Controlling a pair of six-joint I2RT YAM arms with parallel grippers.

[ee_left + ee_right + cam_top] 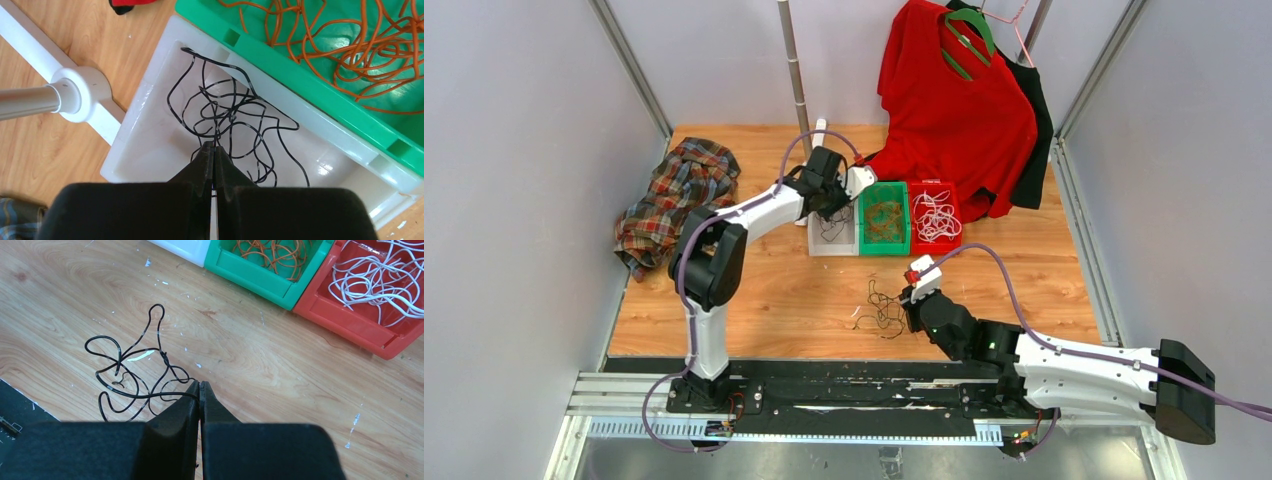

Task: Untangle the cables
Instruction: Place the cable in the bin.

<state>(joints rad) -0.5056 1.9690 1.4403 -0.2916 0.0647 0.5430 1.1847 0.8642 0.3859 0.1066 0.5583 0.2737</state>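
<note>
Your right tool (199,386) is closed at a strand of the black tangle (163,357) on the wooden surface (260,365). Your left tool (214,146) is closed over black cable (235,112) in the white bin (150,135). Orange cables (272,252) and white cables (380,285) lie binned, so only this tangle seems left.

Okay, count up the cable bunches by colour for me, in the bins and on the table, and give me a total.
Black: 2, the black bunch in the white bin and the black tangle on the table
Orange: 1, the orange bunch in the green bin
White: 1, the white bunch in the red bin
Total: 4
</note>
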